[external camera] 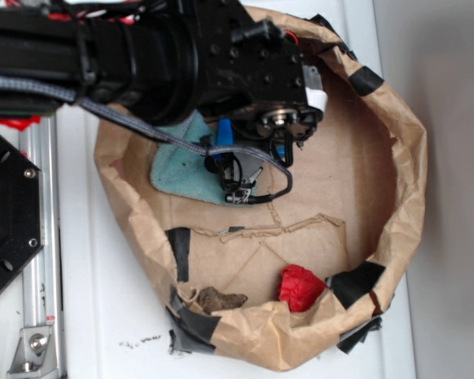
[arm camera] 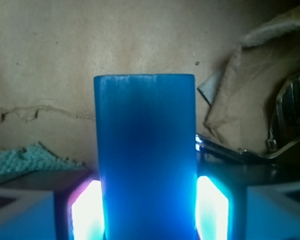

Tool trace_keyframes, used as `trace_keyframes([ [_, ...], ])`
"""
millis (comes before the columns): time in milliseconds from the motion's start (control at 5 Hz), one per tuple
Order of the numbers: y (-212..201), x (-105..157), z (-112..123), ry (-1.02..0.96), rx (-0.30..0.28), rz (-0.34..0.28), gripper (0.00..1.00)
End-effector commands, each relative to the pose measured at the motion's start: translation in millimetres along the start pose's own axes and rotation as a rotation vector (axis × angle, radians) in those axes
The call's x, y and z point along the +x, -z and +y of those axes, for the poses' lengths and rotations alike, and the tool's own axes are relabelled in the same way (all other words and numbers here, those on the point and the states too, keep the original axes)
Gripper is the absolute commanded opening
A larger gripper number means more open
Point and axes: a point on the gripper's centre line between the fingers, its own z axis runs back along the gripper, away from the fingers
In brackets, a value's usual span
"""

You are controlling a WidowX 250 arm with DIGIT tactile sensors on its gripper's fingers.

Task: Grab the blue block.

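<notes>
From my wrist view, the blue block (arm camera: 145, 160) fills the middle of the picture, standing upright between the two fingers (arm camera: 86, 212), which glow pale on either side of it and press against its long faces. So the gripper (arm camera: 145, 215) is clamped on the block, its jaws only as far apart as the block is wide. Behind the block I see brown paper and, at the lower left, a corner of the teal cloth (arm camera: 25, 159).

From the exterior view, the black arm (external camera: 142, 55) reaches in from the upper left over a crumpled brown paper basin (external camera: 403, 142) patched with black tape. The gripper (external camera: 221, 154) hangs just past the edge of the teal cloth (external camera: 178, 162), and only a sliver of the blue block (external camera: 223, 133) shows under the wrist (the rest is hidden by the arm). I cannot tell whether the block touches the paper. A red lump (external camera: 300, 287) lies near the basin's lower wall, well apart from the gripper, with a small brown piece (external camera: 220, 299) to its left.
</notes>
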Motion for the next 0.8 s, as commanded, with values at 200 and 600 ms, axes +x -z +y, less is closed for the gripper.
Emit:
trace_keyframes([
  [200,-122,17,-9,-0.061,0.039,-0.185,0.0],
  [600,-172,16,-27,-0.051,0.041,-0.073,0.0],
])
